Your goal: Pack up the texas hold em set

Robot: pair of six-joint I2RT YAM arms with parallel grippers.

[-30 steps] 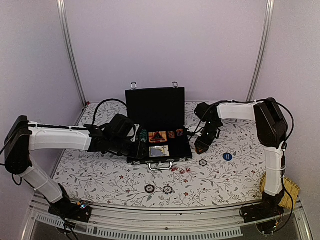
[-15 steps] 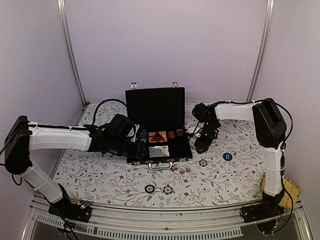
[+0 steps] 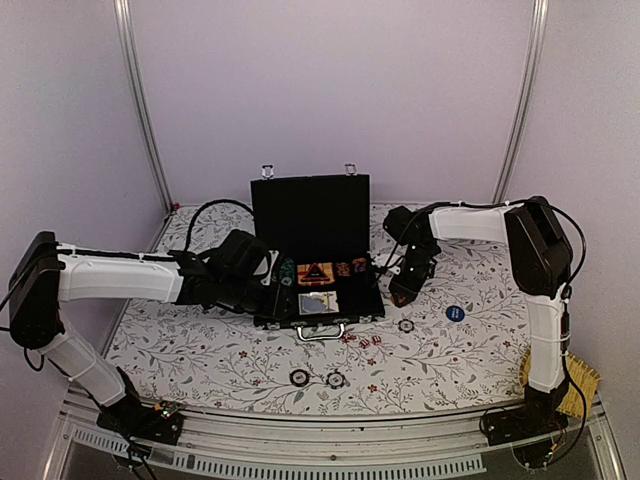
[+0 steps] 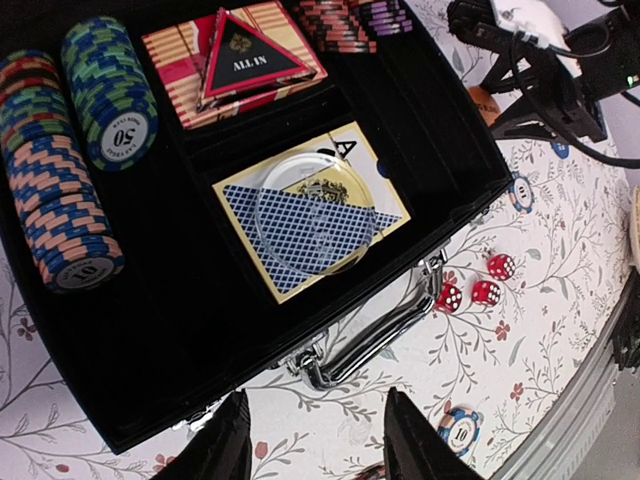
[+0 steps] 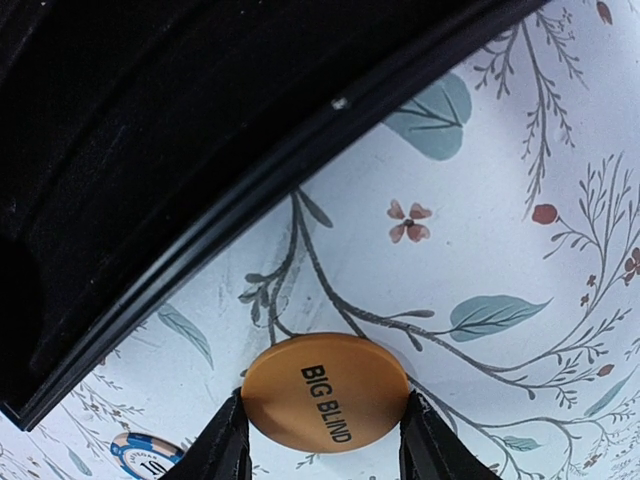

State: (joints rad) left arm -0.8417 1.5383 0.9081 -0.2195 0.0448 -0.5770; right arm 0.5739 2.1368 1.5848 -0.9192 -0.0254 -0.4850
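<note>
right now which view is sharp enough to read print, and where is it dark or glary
Right wrist: BIG BLIND on the orange disc is crisp, the briefcase beside it featureless black. Left wrist: ALL IN on the triangle reads sharply, the silver handle glints. Top external: evenly lit, print too small to read.

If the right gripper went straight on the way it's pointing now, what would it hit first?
The floral tablecloth, under the orange BIG BLIND disc. The disc is held tilted above the cloth, between the fingers of the right gripper, beside the black case. The fingers already touch it.
</note>
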